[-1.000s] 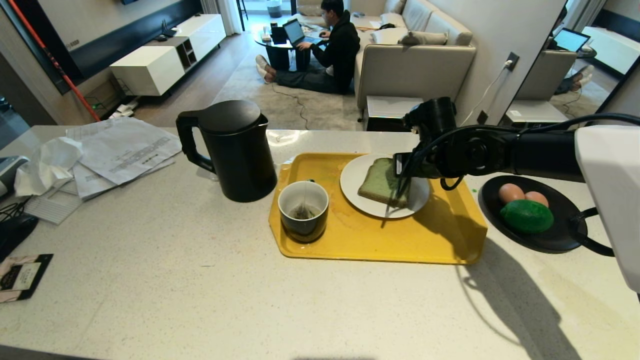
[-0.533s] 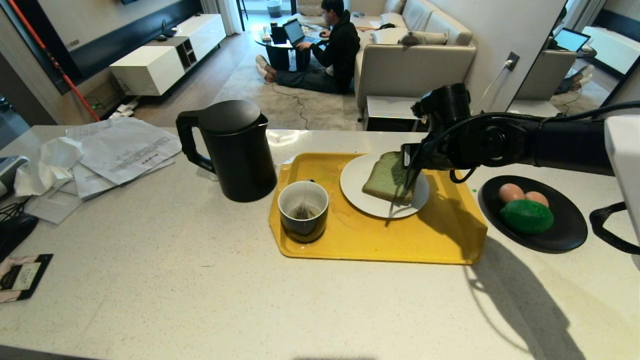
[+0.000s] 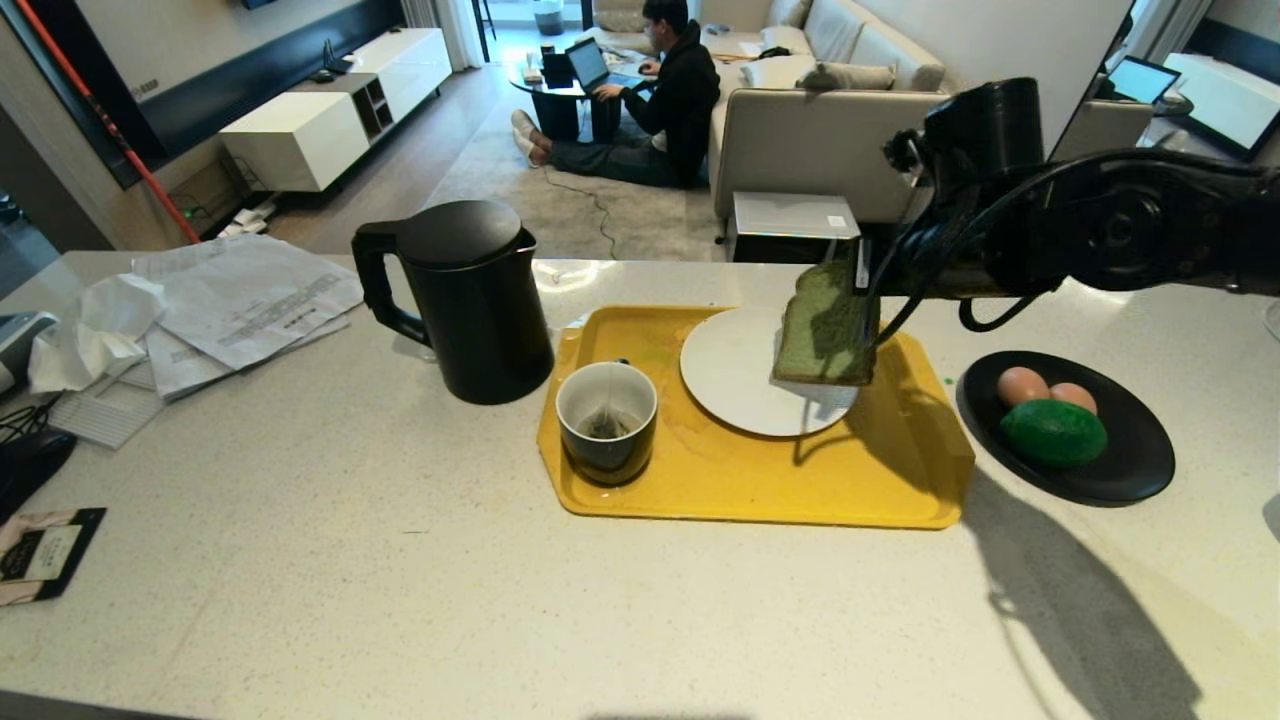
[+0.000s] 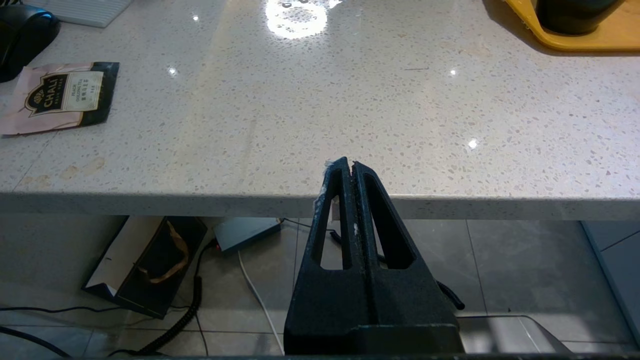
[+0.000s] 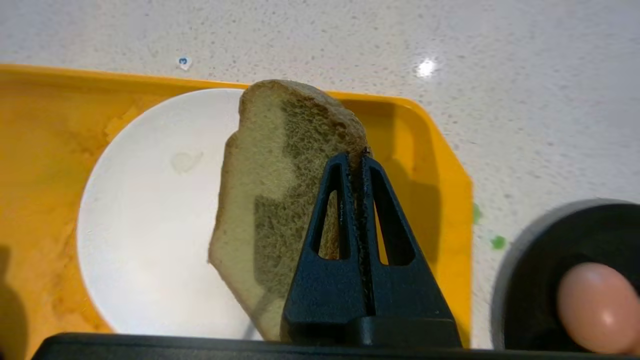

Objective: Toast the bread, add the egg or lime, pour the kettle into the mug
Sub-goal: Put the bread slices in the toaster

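My right gripper [image 3: 860,292] is shut on the right edge of the bread [image 3: 825,330], a pale green slice with a brown crust. The slice hangs upright above the white plate [image 3: 735,385] on the yellow tray [image 3: 720,485]. In the right wrist view the fingers [image 5: 353,160] pinch the bread [image 5: 270,190] over the plate [image 5: 145,210]. The mug [image 3: 606,420], with a tea bag inside, stands on the tray's left. The black kettle [image 3: 460,300] stands left of the tray. The lime [image 3: 1053,432] lies on a black dish [image 3: 1140,470] beside a pair of eggs [image 3: 1022,384]. My left gripper [image 4: 348,165] is shut and empty at the counter's near edge.
Papers and crumpled tissue [image 3: 200,310] lie at the counter's far left, and a tea packet [image 3: 45,555] lies near the front left. A person sits on the floor by a sofa [image 3: 830,120] beyond the counter. Bare counter stretches in front of the tray.
My right gripper has risen and moved right with the bread. The slice has come off the plate and now hangs on edge above it. The left arm is still.
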Controlling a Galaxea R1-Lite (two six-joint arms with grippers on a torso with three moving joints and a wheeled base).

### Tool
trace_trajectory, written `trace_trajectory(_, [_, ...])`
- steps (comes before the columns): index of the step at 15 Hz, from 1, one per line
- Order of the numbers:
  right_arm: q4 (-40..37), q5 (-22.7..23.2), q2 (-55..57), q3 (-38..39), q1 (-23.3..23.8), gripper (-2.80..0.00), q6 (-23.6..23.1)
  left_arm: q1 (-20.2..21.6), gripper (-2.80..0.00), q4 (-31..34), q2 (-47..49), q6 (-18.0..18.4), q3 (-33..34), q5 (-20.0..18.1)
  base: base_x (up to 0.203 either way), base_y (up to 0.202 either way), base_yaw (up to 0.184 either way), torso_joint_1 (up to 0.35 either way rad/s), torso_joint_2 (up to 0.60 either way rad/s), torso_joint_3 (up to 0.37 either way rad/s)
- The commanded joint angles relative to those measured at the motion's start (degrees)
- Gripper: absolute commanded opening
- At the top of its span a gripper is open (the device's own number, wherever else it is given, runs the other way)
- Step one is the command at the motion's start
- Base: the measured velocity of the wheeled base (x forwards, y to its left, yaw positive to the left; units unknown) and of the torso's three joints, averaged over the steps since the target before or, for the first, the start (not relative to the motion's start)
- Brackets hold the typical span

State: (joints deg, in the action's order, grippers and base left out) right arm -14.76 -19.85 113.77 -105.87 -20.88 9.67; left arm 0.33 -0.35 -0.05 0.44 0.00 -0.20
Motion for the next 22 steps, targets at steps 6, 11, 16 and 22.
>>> trace_trajectory(6, [-2.1, -1.4, -15.9, 5.8, 0.0, -2.8, 0.1, 0.0, -2.8, -0.1, 0.0, 0.0, 0.0, 0.0, 0.0, 0.0, 0.0, 0.0, 0.0, 0.0])
trace_trajectory(11, [-2.1, -4.3, -22.5, 7.0, 0.0, -2.8, 0.1, 0.0, -2.8, -0.1, 0.0, 0.0, 0.0, 0.0, 0.0, 0.0, 0.0, 0.0, 0.0, 0.0])
trace_trajectory(16, [-3.5, -5.8, -30.0, 8.4, 0.0, -2.8, -0.1, 0.0, -2.8, -0.1, 0.0, 0.0, 0.0, 0.0, 0.0, 0.0, 0.0, 0.0, 0.0, 0.0])
trace_trajectory(22, [-9.0, -6.3, -39.6, 9.0, 0.8, -2.8, -1.5, 0.0, -2.8, 0.0, 0.0, 0.0, 0.0, 0.0, 0.0, 0.0, 0.0, 0.0, 0.0, 0.0])
